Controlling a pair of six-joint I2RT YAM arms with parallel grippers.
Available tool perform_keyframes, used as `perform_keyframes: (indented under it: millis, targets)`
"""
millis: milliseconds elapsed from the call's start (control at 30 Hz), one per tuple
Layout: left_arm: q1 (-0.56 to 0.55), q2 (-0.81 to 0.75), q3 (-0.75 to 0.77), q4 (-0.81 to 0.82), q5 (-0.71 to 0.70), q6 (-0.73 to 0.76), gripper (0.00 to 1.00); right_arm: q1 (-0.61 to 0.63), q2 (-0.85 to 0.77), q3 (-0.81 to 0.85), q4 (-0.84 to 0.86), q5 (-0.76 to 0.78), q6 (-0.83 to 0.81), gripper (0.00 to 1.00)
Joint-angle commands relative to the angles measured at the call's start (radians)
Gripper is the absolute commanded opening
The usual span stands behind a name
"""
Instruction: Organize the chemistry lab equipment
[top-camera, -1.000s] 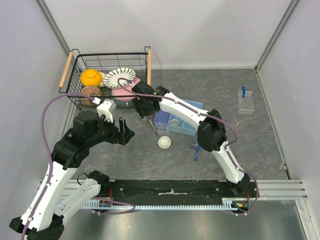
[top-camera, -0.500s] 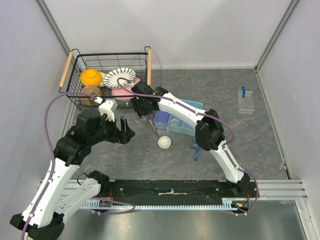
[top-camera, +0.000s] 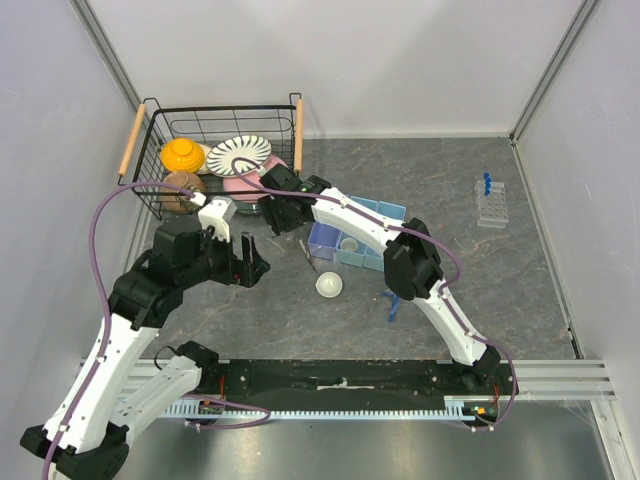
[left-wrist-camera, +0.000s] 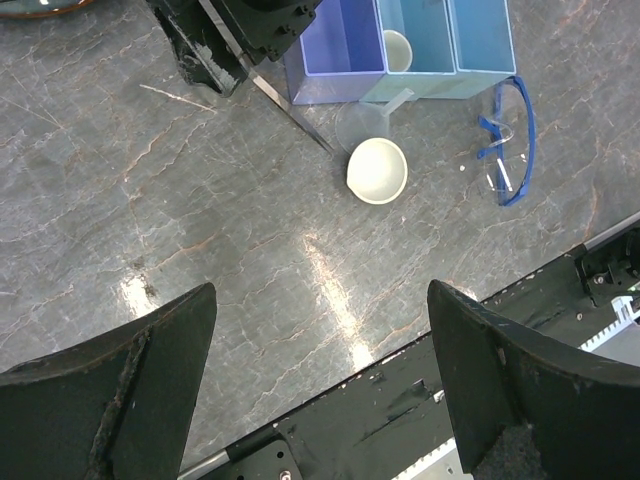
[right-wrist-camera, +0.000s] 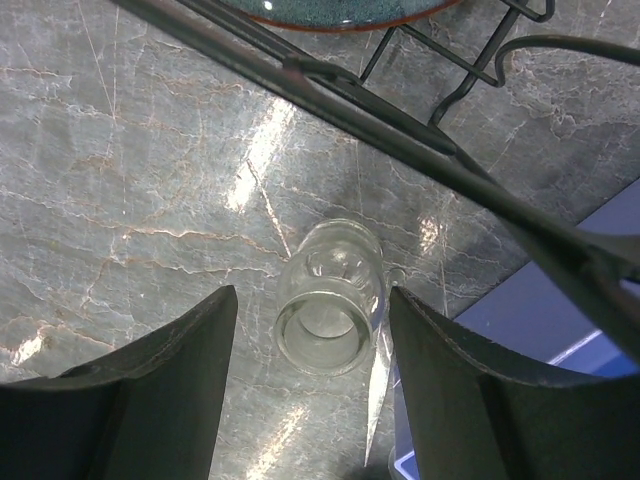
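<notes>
My right gripper (right-wrist-camera: 312, 298) (top-camera: 284, 216) hovers open beside the wire basket. A small clear glass jar (right-wrist-camera: 330, 298) stands on the table, seen between its fingers, and neither finger touches it. The thin metal spatula (right-wrist-camera: 377, 388) (left-wrist-camera: 292, 108) lies right beside the jar. My left gripper (left-wrist-camera: 320, 290) (top-camera: 252, 268) is wide open over bare table with nothing in it. The white dome-shaped dish (left-wrist-camera: 378, 170) (top-camera: 329, 285) sits in front of blue bins (left-wrist-camera: 400, 75), one holding the tiny white cup (left-wrist-camera: 397, 50). The clear tube rack (top-camera: 491, 203) with blue-capped tubes stands far right.
The black wire basket (top-camera: 298, 135) with wooden handles holds striped, orange and pink crockery at the back left, close behind the right gripper. Blue-armed clear glasses (left-wrist-camera: 508, 140) lie right of the dish. The black base rail (top-camera: 340, 375) runs along the near edge.
The right gripper has shifted slightly back and left toward the basket, and its fingers have spread wider. The left arm has barely moved.
</notes>
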Motion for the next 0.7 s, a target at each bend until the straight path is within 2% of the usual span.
perform_keyframes:
  millis: [0, 233, 667]
  targets:
    - [-0.002, 0.005, 0.033, 0.014, -0.006, 0.038, 0.92, -0.004, 0.019, 0.009, 0.008, 0.018, -0.01, 0.7]
    - [0.0, 0.014, 0.03, 0.025, 0.0, 0.036, 0.92, -0.004, 0.013, -0.043, 0.01, 0.064, -0.033, 0.7]
    - [-0.002, 0.021, 0.024, 0.032, -0.001, 0.036, 0.92, -0.004, 0.025, -0.06, 0.007, 0.051, -0.042, 0.7]
